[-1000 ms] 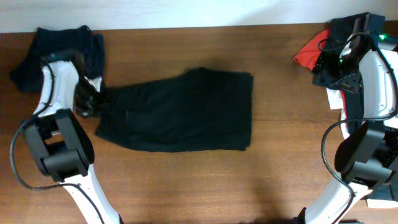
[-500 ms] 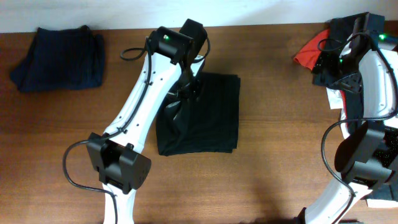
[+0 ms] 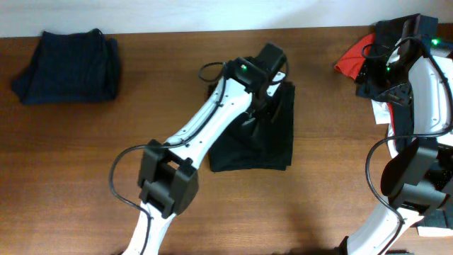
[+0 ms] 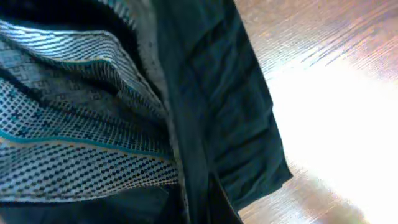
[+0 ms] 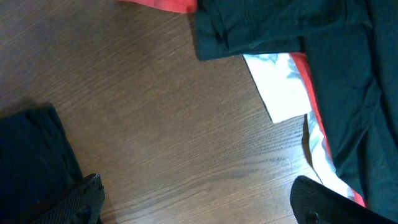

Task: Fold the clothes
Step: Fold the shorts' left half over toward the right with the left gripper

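My left gripper is hovering on the black shorts mid-frame, can't tell if clamped, and the bunching fabric's risking a crooked fold.

No readable text, labels, brands or numbers on clothes, arms or table in any view.

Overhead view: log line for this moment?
black shorts: half-folded | left arm: over shorts | right end effector: open, empty | navy garment: folded

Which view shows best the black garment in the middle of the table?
Overhead: the black garment shows almost whole, though the left arm covers part. The left wrist shows only close folds and patterned lining; the right wrist, perhaps one dark corner.
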You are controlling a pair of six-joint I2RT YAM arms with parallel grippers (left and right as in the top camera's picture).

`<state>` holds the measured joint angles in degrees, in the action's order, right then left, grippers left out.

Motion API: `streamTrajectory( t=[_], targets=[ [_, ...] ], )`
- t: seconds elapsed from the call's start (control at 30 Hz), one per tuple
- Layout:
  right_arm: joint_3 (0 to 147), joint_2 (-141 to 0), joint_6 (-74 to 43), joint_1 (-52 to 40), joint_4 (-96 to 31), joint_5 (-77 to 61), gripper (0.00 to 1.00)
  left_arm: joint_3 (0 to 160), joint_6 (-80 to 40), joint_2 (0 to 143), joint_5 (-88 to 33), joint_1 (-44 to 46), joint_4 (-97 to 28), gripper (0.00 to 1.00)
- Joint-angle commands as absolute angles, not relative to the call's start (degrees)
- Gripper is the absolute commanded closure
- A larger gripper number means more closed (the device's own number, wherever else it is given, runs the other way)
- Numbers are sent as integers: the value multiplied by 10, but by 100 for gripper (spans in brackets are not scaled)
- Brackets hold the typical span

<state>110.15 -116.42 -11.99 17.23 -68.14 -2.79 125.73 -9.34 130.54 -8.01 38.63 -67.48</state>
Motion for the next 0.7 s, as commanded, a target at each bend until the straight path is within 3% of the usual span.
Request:
streamTrajectory(
  t=[0.0,0.03,0.07,0.2,0.27,0.47,0.5,0.57,0.6,0.67],
  targets=[
    [1108,-1159,-121,173,-682,-23,1,1258,-98,1350,-103,413,-659,99],
    [1108,-1159,-121,173,-682,-23,1,1257,-98,1360,-103,417,-655,83],
    [1108,-1159,-120,173,-682,-23,1,1257,-98,1364,-103,420,-652,39],
    [1108,-1159,-121,173,-682,-23,1,1269,-98,1358,-116,419,-660,3],
    [1108,-1159,-120,173,-682,-23,1,1270,-98,1340,-118,413,-665,1],
    [1108,-1159,-120,173,-682,-23,1,1265,-98,1316,-123,399,-686,1],
    [1108,-1159,-121,173,-682,-23,1,1265,-98,1316,-123,399,-686,21],
    [1108,-1159,-120,173,-682,-23,1,1265,-98,1316,-123,399,-681,86],
    [1108,-1159,-120,173,-682,-23,1,1265,-98,1318,-124,402,-680,95],
    [1108,-1159,-120,173,-682,-23,1,1265,-98,1335,-131,418,-679,97]
  ],
)
